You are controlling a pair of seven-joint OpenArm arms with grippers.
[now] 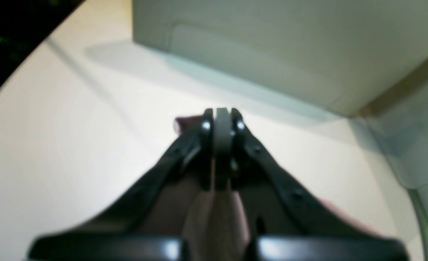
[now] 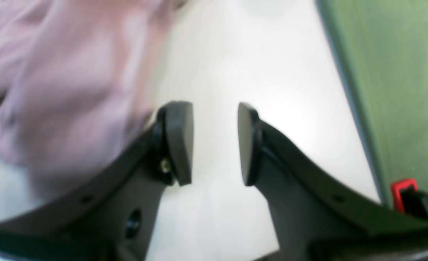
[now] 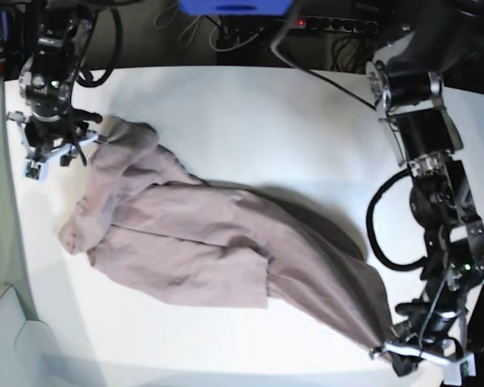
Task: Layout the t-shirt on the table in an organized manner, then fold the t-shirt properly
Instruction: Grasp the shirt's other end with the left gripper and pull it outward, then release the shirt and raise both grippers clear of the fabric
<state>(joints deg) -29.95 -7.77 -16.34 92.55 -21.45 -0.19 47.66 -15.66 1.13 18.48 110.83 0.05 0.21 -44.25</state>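
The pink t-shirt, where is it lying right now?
In the base view the t-shirt stretches diagonally across the white table, from the right gripper upper left to the left gripper pinching it lower right.

Base view: a dark zone runs behind the far edge of the surface, crowded with black cables (image 3: 226, 36). A blue object (image 3: 235, 6) sits at the top centre, cut off by the frame. A power strip (image 3: 331, 24) with a small red light lies to its right.

Left wrist view, blurred: a pale grey-green panel (image 1: 272, 47) rises beyond the edge, casting a soft shadow; a tan strip runs along its right side.

Right wrist view: green floor (image 2: 399, 90) beside the edge. Small red part (image 2: 403, 188) at lower right, identity unclear.

Lighting bright, overhead, with glare.
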